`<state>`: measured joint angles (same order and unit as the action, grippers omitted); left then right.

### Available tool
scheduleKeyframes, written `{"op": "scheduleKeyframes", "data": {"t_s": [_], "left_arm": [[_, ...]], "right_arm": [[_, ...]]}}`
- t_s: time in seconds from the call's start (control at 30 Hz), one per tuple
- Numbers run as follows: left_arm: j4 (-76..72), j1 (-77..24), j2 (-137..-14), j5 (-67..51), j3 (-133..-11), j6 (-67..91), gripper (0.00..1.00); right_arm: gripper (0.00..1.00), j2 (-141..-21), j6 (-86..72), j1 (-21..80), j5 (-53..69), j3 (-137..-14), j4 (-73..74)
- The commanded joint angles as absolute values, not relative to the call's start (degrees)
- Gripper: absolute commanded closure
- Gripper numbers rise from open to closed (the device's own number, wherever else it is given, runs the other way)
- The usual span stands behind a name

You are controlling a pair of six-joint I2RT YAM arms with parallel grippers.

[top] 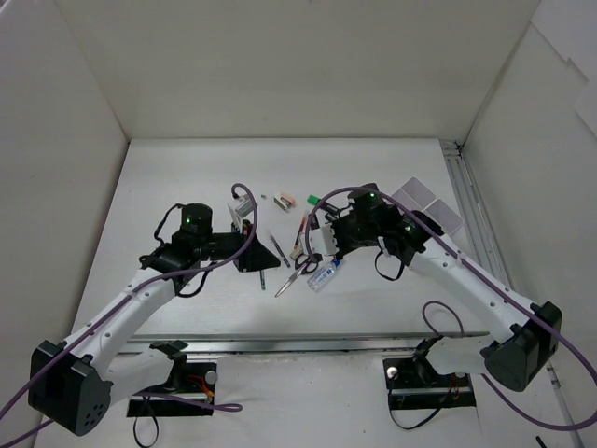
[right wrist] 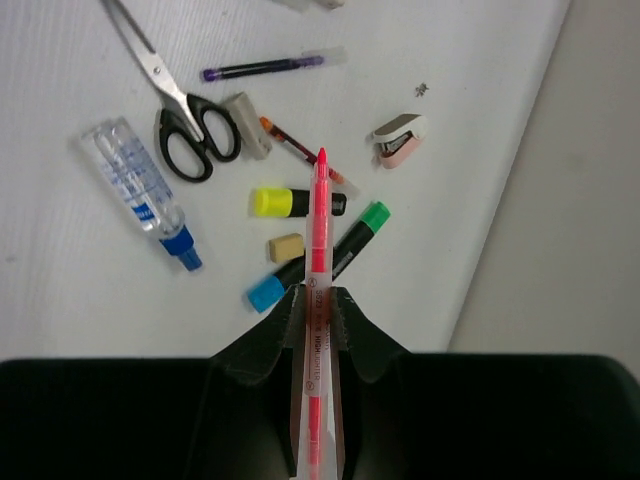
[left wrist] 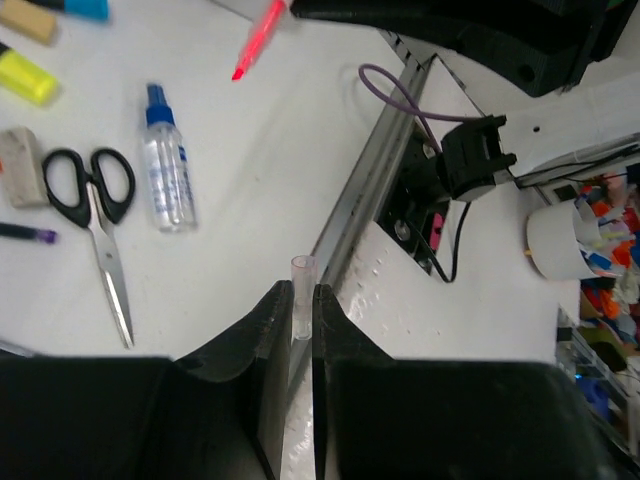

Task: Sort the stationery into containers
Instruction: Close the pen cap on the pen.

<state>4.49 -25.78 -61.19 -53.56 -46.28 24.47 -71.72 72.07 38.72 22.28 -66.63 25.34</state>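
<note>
White table (top: 187,177) is carrying scissors (right wrist: 165,85), glue bottle (right wrist: 140,190), yellow highlighter (right wrist: 290,203), green highlighter (right wrist: 360,232), blue highlighter (right wrist: 268,292), beige eraser (right wrist: 286,247) and purple pen (right wrist: 262,68), all lying loose near each other. White tray (top: 438,213) is sitting further right.

The left arm (top: 121,313) rises from its base at the near left corner and slants inward, ending at the left wrist (top: 191,222), left of centre and turned toward the right. The left gripper (left wrist: 301,296) has its jaws drawn almost together, pinching a thin clear pen (left wrist: 302,272) whose end shows just past the fingertips. The right arm (top: 466,280) stretches from the near right corner toward the centre, with the right wrist (top: 368,217) pointed leftward. The right gripper (right wrist: 318,298) is clamped on a pink pen (right wrist: 319,215), which runs lengthwise between its fingers and juts well beyond the tips.
</note>
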Motion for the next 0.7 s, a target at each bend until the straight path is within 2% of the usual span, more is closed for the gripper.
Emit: {"op": "scheduleKeyframes", "data": {"t_s": [0.0, 0.2, 0.3, 0.67], "left_arm": [[9.05, -25.22, -60.91, -57.65, -49.40, 25.13, 1.00], [4.75, -26.28, -63.28, -63.09, -47.02, 26.46, 1.00], [4.83, -26.81, -65.30, -63.98, -47.29, 25.49, 1.00], [1.49, -31.02, -67.93, -66.01, -46.76, 24.96, 1.00]], "right_arm": [[1.00, -73.56, 91.89, 38.58, 20.75, -73.03, 37.14], [1.00, -77.60, 111.67, 37.97, 28.02, -81.73, 55.94], [1.00, -80.24, 115.47, 37.97, 33.82, -84.90, 61.33], [1.00, -84.63, 117.88, 37.36, 45.52, -87.44, 60.21]]}}
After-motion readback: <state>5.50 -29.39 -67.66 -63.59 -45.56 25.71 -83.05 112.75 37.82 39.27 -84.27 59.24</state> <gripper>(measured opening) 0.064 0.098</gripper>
